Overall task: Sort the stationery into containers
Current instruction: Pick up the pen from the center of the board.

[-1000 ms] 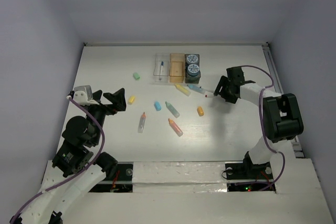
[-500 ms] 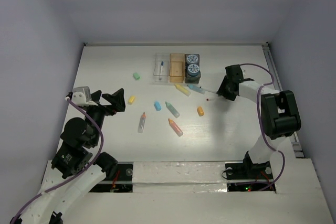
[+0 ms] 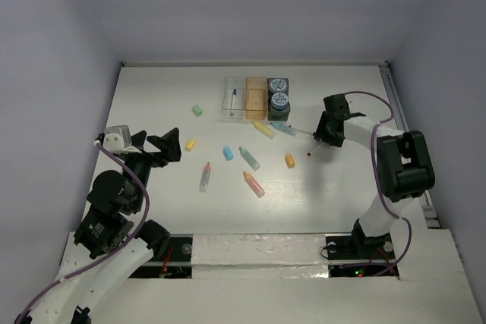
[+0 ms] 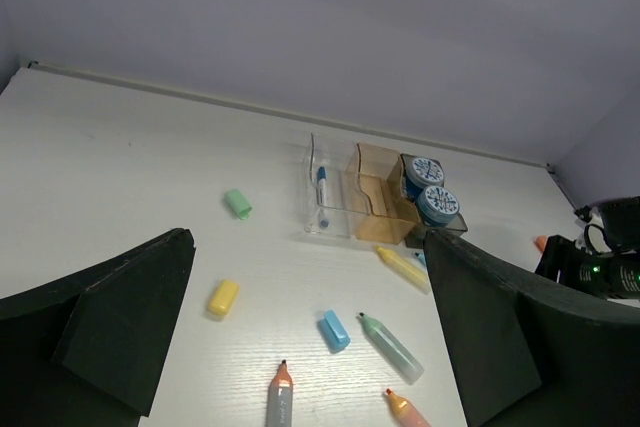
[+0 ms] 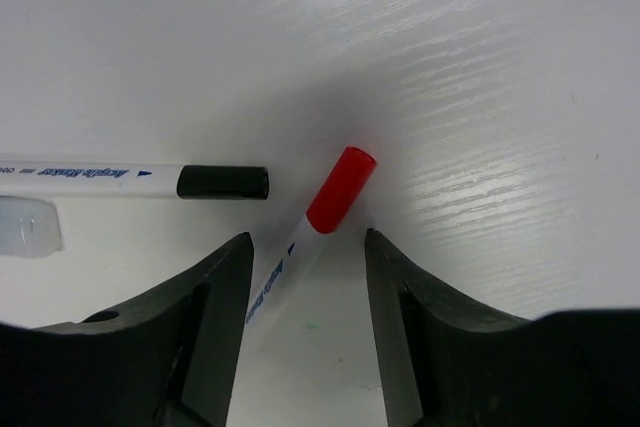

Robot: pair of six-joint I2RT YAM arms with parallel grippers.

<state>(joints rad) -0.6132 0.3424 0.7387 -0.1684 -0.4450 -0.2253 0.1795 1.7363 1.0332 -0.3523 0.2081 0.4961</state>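
Currently the right pincer (image 3: 320, 139) is reaching down to the white counter (image 3: 152, 104) just right of the bins, and its fingers are standing half-closed on either side of a red-capped pen (image 5: 340, 189). The pen's white barrel is running back between the fingers and is lying against one of them, while a gap is showing on the other side; whether it is actually being gripped cannot be told. A black-capped pen (image 5: 130, 179) is lying just beside it, its cap end pointing toward the red cap without touching it.

The left pincer (image 3: 173, 147) is hovering over the counter's left side with its fingers spread wide and nothing between them.

At the back, three bins are sitting joined in a row. The clear bin (image 4: 310, 162) is holding a blue-capped pen (image 4: 321, 187), the orange bin (image 4: 372, 159) is sitting in the middle, and the dark grey bin (image 3: 279, 114) is carrying two round blue-white rolls (image 3: 279, 85).

Loose pieces are lying scattered in front of the bins: a green bit (image 3: 197, 111), a yellow bit (image 3: 190, 143), a blue bit (image 3: 228, 152), an orange bit (image 3: 289, 161), a green marker (image 3: 249, 158), an orange marker (image 3: 254, 184) and a yellow marker (image 3: 264, 129), the last close to the bins.
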